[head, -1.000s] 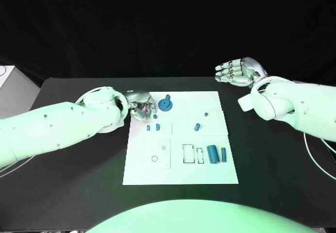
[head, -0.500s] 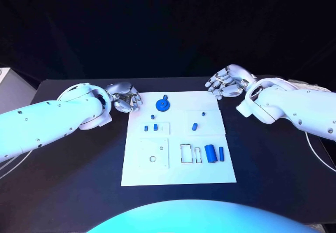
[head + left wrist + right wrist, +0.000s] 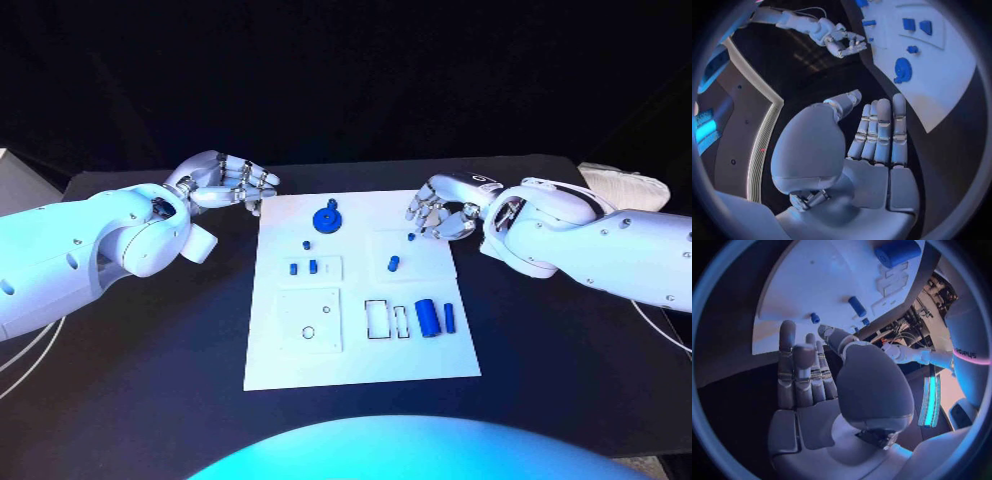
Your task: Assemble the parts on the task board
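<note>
A: Since a second ago I see the left hand point(image 3: 224, 183) has come off the board's point(image 3: 361, 350) far left corner and back over the bare bench point(image 3: 173, 330). The right hand point(image 3: 441, 207) has moved from behind the board to hang over its far right edge.

B: Is either one holding anything?

A: No. From the left wrist I see the left palm flat, fingers point(image 3: 879, 130) straight and side by side, nothing in it. The right wrist shows the same: the fingers point(image 3: 801, 372) extended, the thumb apart, all bare. Both hands are smooth silver metal with jointed segments.

B: Where are the parts?

A: All on the board, a flat matte white plate. A round disc point(image 3: 329, 217) with a small tab lies near the far edge. Below it sit a small peg point(image 3: 307, 243) and two short blocks point(image 3: 303, 267) in a raised square tile. A slanted peg point(image 3: 392, 263) stands right of centre, with a tiny one point(image 3: 411, 237) just by the right fingertips. Nearer me, a fat cylinder point(image 3: 427, 317) and a thin one point(image 3: 450, 317) lie side by side next to rectangular cut-outs point(image 3: 378, 317).

B: Room to move?

A: The near half of the board holds parts and cut-outs, but black bench runs wide along both long edges.
</note>
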### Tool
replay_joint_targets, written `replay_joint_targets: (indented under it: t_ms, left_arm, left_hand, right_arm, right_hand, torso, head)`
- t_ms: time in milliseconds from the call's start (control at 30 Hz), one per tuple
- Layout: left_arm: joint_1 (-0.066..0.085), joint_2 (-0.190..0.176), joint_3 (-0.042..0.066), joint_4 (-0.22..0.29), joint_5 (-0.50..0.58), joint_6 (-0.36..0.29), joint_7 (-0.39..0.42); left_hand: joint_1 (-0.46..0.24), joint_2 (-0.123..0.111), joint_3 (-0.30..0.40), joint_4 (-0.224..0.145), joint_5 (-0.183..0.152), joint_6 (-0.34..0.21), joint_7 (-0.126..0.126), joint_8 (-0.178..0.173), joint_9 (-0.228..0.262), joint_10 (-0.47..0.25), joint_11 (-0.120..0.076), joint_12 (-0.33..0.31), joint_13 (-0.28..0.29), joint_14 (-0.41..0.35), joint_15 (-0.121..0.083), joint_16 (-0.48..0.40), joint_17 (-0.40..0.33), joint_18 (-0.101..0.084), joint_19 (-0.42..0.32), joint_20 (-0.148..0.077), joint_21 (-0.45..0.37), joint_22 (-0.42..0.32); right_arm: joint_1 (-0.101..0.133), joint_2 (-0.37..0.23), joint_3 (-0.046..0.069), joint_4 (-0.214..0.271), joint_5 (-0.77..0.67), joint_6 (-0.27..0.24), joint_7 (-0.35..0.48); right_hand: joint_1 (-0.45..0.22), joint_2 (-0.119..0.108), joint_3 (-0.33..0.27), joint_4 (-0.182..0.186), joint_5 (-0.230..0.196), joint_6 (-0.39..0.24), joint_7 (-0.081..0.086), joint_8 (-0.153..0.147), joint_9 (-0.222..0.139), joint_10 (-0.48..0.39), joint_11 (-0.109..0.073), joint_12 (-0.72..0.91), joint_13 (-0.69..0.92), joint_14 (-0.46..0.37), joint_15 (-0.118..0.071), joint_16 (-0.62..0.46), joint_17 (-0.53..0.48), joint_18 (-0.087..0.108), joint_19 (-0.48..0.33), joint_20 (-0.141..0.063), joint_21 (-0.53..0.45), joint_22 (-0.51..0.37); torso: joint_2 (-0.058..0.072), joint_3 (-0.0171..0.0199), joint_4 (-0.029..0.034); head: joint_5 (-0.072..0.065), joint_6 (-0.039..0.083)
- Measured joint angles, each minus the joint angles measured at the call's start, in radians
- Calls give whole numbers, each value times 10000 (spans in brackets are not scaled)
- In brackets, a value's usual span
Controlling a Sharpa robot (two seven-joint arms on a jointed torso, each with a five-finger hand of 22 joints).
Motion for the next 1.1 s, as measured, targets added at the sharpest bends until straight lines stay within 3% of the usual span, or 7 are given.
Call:
replay_joint_targets:
  t_ms: [233, 400, 800, 1000, 1100]
  left_arm:
    - [-11, -146, 0, 203, 1313, 202, 681]
    - [-16, -184, -3, 278, 1705, 282, 904]
    - [-21, -244, -4, 306, 2058, 338, 1071]
    - [-22, -246, -4, 309, 2117, 346, 1073]
    - [-22, -246, -4, 322, 2134, 346, 1072]
  left_hand:
    - [1, 0, -52, -4, 0, 0, 0, 0, 1, 0, 0, 35, -1, 0, 0, 0, -6, -1, 38, -38, -45, -40]
    - [1, 1, -52, -4, 0, 1, 0, 40, 1, 0, 0, 35, -13, 0, 0, 0, -18, -1, 73, -3, -45, -53]
    - [1, 0, -105, -3, 0, 1, 0, 40, 2, 1, 0, 35, -28, 1, 0, -39, -27, -1, 73, -3, -83, -89]
    - [20, 19, -105, -3, 0, -35, 36, 39, 2, 1, 0, 35, -34, 1, 0, -39, -28, 0, 93, -24, -110, -111]
    - [59, 58, -105, -3, 0, -107, 35, 39, 3, 1, 0, 35, -48, 1, 0, -39, -39, 0, 145, -4, -151, -138]
  right_arm:
    - [-137, 23, -30, 276, -1288, 14, -608]
    - [-188, 116, -47, 279, -1826, 2, -961]
    - [-295, 209, -83, 363, -2315, 105, -1405]
    - [-335, 359, -87, 239, -2406, 115, -1554]
    - [-386, 431, -74, 182, -2418, 50, -1628]
  right_hand:
    - [-10, -192, 226, 225, -37, -1, 0, 0, 107, -168, 35, 0, -25, -1, 0, 1890, 1745, 0, 332, 31, 232, 197]
    - [-30, -253, 324, 323, -37, -2, -1, 0, 171, -309, 68, 0, -33, -1, 0, 2839, 2727, -1, 749, 63, 984, 1093]
    - [25, -302, 459, 445, -46, -2, -1, 0, 260, -309, 67, 0, -32, -2, 0, 3476, 3403, -1, 1064, 100, 1719, 1998]
    - [207, -119, 836, 494, -295, 149, 1, 7, 372, -232, -6, 1, -10, -2, 0, 3734, 3611, 0, 1088, 76, 2043, 2398]
    - [287, -39, 1024, 495, -427, 170, -12, 79, 415, -173, 19, 3, 22, -2, 0, 3841, 3705, -160, 1195, 80, 2331, 2717]
  torso:
    - [-10, -13, 12]
    - [-5, -27, 20]
    - [12, -26, 12]
    - [12, -19, 12]
    - [12, -13, 12]
  head:
    - [-1, 128]
    - [-25, 174]
    - [-9, 133]
    - [-11, 147]
    - [-11, 153]
